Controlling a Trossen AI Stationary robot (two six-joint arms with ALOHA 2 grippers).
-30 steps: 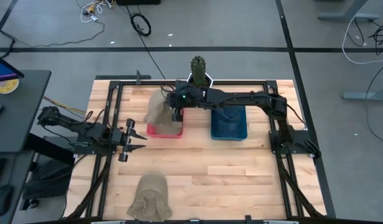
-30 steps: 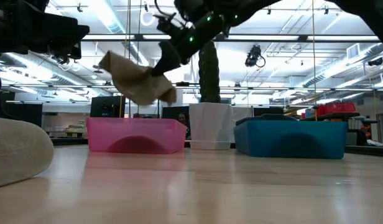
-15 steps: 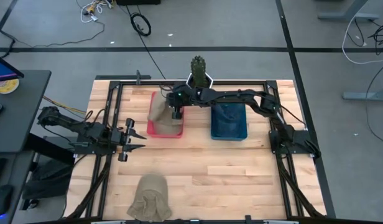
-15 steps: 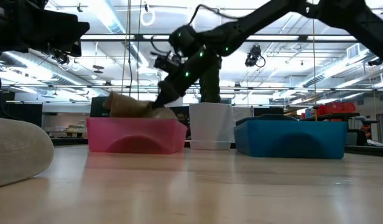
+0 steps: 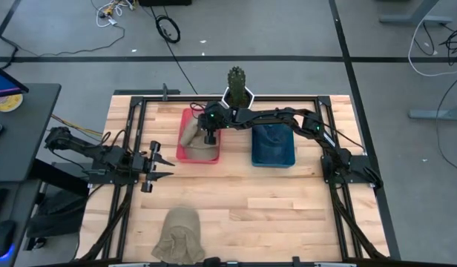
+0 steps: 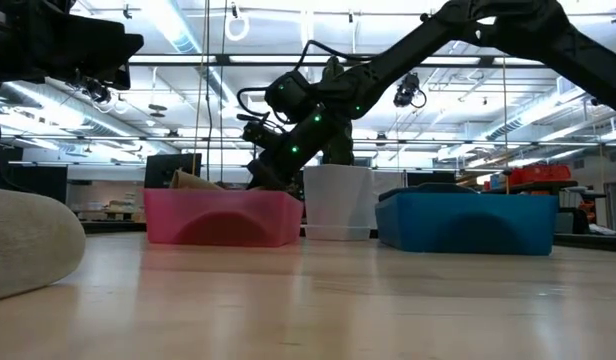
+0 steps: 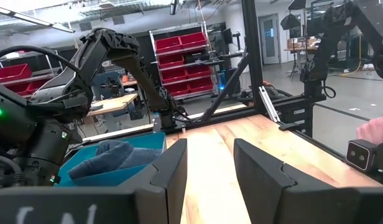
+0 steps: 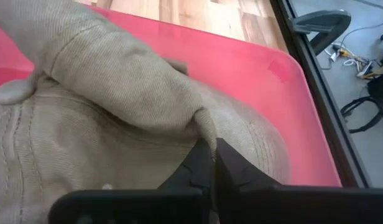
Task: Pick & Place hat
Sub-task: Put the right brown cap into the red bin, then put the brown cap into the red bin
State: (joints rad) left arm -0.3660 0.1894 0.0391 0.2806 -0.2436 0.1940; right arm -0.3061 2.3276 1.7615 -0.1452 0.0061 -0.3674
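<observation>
Your right gripper (image 5: 209, 138) was pinched shut on a fold of the tan hat (image 8: 117, 124), which lay directly beneath it inside the pink bin (image 5: 198, 153), so letting go only required parting the jaws there.

Looking onto a grey floor (image 5: 288, 30) spreading all round the wooden bench (image 5: 273, 215), with dark seams (image 5: 347, 52) crossing it. Finding black cables (image 5: 168, 28) lying loose on that floor, well off to the side of the left hand (image 5: 160, 165) and past the bench's far edge. Noting a dark desk (image 5: 21, 133) standing behind that hand, off the bench. Seeing metal shelving with red bins (image 7: 191, 62) far ahead of the hand, across the room. Catching long strip lights (image 6: 178, 25) glowing overhead among ceiling beams.
</observation>
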